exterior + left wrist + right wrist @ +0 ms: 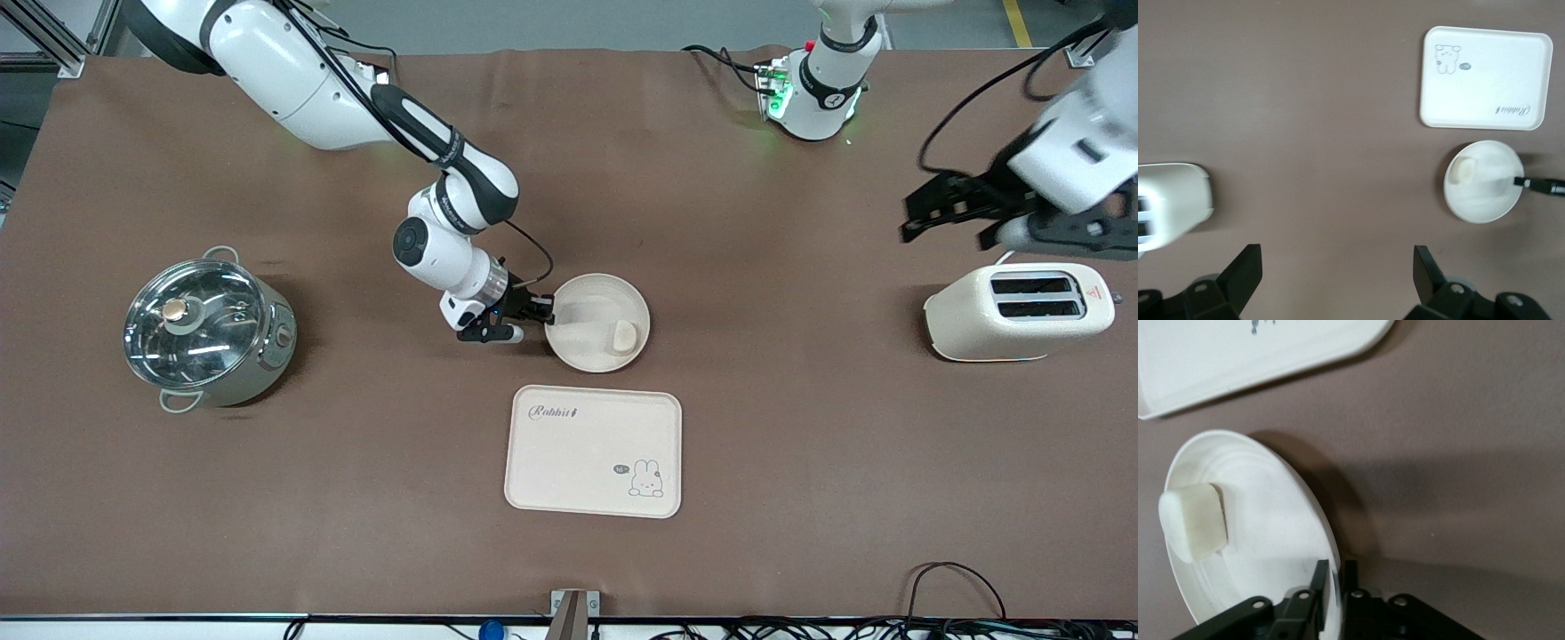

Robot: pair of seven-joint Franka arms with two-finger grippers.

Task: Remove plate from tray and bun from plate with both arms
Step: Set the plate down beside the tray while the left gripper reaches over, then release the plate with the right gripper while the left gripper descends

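**Plate's off the tray, bun's up next**

The plate (597, 322) has been set on the table, just beside the tray (593, 451) and farther from the front camera. Its rim is pinched between the right gripper (536, 311) fingers, which look barely parted, so letting go seems to be underway. The bun (624, 334) is sat in the plate. The left gripper (948, 216), spread wide, is moving over the toaster (1019, 310); a reach to the bun is called for.

Bright even overhead light, soft shadows, left arm (1067, 160) perhaps motion-blurred
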